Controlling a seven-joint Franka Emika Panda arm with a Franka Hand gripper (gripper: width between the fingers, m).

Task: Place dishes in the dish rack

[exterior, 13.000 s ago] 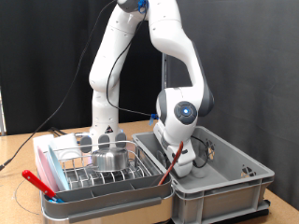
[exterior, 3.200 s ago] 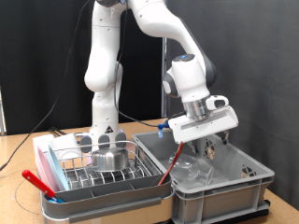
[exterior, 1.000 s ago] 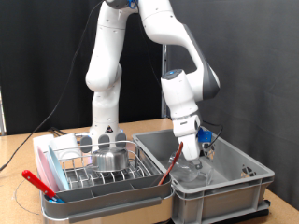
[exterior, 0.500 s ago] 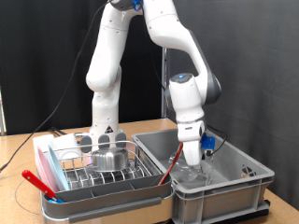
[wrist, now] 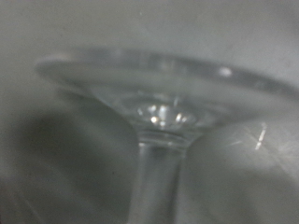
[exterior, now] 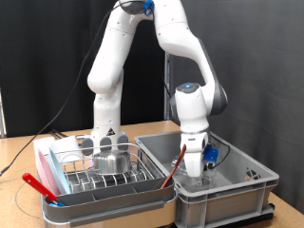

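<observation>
arm: reaches down into the grey crate (exterior: 223, 185), on the exterior view's right
gripper (exterior: 193, 173): low inside the crate, just behind its near wall; a fingertip shows above the wall's rim
finger state: cannot tell; neither view shows the gap between the fingers, nor whether anything is between them
nearest item: clear stemmed glass (wrist: 159, 107), filling the wrist view very close up; round foot and stem visible, rest out of frame
glass in exterior view: only a faint clear shape by the gripper, too vague to point at
dish rack (exterior: 104, 176): on the exterior view's left, touching the crate's side; wire slots in a grey tray (exterior: 47, 157)
already racked: steel bowl (exterior: 111, 161) sits in the rack, utensil holder (exterior: 103, 143) in front of it
other: red-handled tool (exterior: 43, 186) lies at the rack's near left corner; second red stick (exterior: 174, 166) leans at the seam between rack and crate
step in hand (judgement): picking the glass out of the crate
doing it well (judgement): close on the stem or bowl squarely, gently; thin glass is slick and brittle; lift straight up to clear the crate wall and the leaning red stick before crossing to the rack
exterior-only info: arm pose, rack contents, crate and rack layout
wrist-only info: that the target is a stemmed glass and how close it is; blurred, so contact cannot be judged
plate: pink and light blue ones upright at the rack's left edge in the exterior view
</observation>
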